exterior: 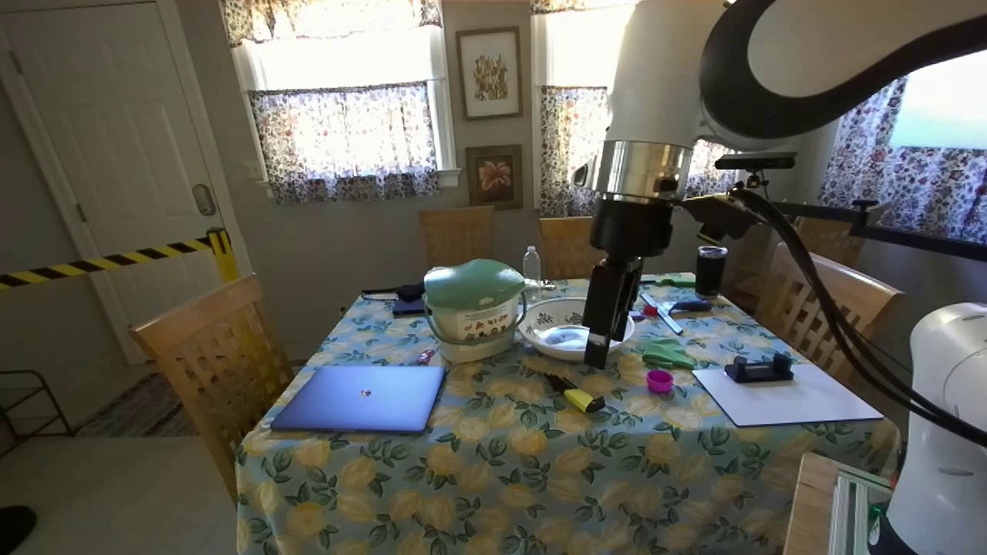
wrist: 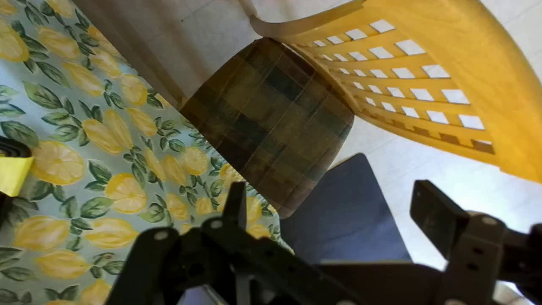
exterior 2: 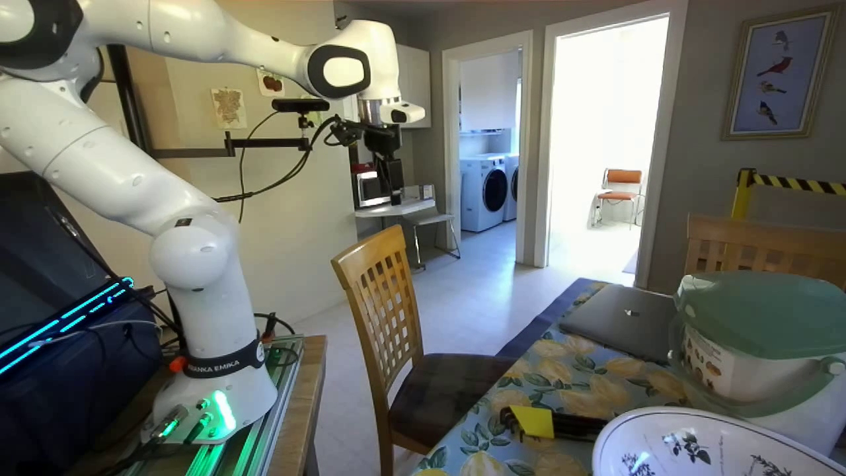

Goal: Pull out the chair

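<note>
The chair, of light wood with a curved top rail and gridded slats, stands at the table's side in an exterior view (exterior 2: 368, 256). Its dark plaid seat is partly under the tablecloth edge. In the wrist view the chair's backrest (wrist: 499, 84) fills the upper right and its seat (wrist: 275, 123) lies near the middle. The chair does not show in the exterior view with the laptop in front. My gripper (wrist: 336, 212) is open and empty, its fingers wide apart. It hangs pointing down in both exterior views (exterior: 596, 356) (exterior 2: 395, 197), apart from the backrest.
The table (exterior: 478, 470) has a lemon-print cloth. It bears a laptop (exterior: 362, 397), a green-lidded bucket (exterior: 474, 308), a bowl (exterior: 567, 347), a yellow-handled brush (exterior: 580, 398) and a whiteboard (exterior: 802, 405). A dark flat panel (wrist: 345, 212) lies beside the seat. Matching chairs (exterior: 208, 339) stand around.
</note>
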Controlling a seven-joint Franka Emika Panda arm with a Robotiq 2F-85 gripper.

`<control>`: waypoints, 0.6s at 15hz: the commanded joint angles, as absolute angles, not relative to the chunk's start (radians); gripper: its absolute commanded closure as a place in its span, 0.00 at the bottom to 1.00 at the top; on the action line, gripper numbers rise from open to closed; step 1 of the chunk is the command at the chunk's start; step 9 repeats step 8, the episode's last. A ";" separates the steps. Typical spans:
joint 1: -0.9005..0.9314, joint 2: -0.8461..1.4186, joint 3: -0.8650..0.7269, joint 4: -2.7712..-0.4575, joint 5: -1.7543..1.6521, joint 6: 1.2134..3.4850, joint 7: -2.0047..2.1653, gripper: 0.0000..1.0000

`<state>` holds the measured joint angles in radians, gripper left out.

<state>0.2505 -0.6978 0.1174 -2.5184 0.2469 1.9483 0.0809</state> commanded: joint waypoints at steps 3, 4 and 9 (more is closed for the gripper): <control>0.198 -0.715 0.128 -2.529 0.255 1.943 0.093 0.00; 0.198 -0.718 0.129 -2.532 0.255 1.943 0.099 0.00; 0.197 -0.718 0.130 -2.533 0.255 1.943 0.105 0.00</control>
